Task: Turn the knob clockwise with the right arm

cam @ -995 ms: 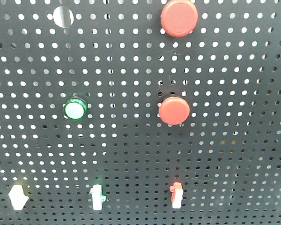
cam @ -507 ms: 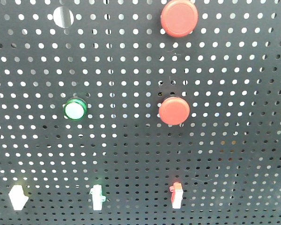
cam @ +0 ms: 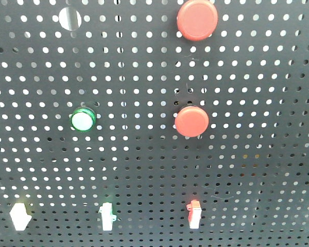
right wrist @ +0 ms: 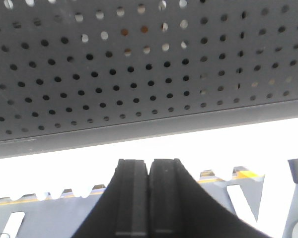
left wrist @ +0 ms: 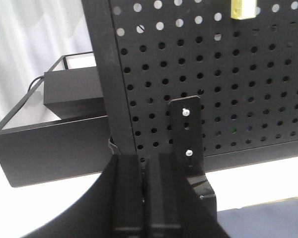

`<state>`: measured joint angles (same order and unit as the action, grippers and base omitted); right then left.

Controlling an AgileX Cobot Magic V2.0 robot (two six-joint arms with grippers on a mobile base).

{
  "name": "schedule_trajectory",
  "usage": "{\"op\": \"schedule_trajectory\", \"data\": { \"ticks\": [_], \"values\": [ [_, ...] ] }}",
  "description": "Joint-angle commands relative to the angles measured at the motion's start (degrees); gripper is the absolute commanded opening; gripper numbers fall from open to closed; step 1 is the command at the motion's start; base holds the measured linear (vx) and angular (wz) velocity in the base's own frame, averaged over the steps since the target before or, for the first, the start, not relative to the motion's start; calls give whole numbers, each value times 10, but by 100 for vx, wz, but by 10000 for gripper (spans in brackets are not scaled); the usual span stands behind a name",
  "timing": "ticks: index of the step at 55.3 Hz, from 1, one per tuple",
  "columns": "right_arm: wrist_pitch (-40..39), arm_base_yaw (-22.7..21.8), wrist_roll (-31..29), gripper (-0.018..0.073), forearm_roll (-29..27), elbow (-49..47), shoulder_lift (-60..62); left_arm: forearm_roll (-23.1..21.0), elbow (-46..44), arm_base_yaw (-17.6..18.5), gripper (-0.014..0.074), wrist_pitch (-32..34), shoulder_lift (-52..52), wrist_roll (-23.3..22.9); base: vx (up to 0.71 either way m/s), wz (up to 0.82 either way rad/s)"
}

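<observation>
A black pegboard point(cam: 144, 72) fills the front view. Along its bottom row three small knob-like handles stick out: a white one point(cam: 19, 215), a white one with a green top point(cam: 106, 215) and a white one with a red top point(cam: 193, 213). I cannot tell which is the task's knob. No arm appears in the front view. In the right wrist view my right gripper point(right wrist: 149, 166) is shut and empty, below the pegboard's lower edge point(right wrist: 149, 124). My left gripper point(left wrist: 145, 171) is shut and empty, close to the board's foot bracket point(left wrist: 187, 134).
Two red mushroom buttons point(cam: 196, 19) point(cam: 191, 121) and a green-ringed lit button point(cam: 83, 120) sit on the board. A round hole point(cam: 69, 18) lies at top left. A black open-frame box point(left wrist: 49, 144) stands left of the board's upright post point(left wrist: 111, 74).
</observation>
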<state>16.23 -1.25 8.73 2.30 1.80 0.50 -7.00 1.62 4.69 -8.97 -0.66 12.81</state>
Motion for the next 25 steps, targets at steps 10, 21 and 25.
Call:
{"op": "schedule_trajectory", "data": {
  "ticks": [10,21,25],
  "values": [
    [-43,0,0,-8,3,4,8,-3,19,4,-6,48,-9,-1,0,0],
    [-43,0,0,-8,3,4,8,-3,19,4,-6,48,-9,-1,0,0],
    [-43,0,0,-8,3,4,8,-3,19,4,-6,48,-9,-1,0,0]
  ]
}}
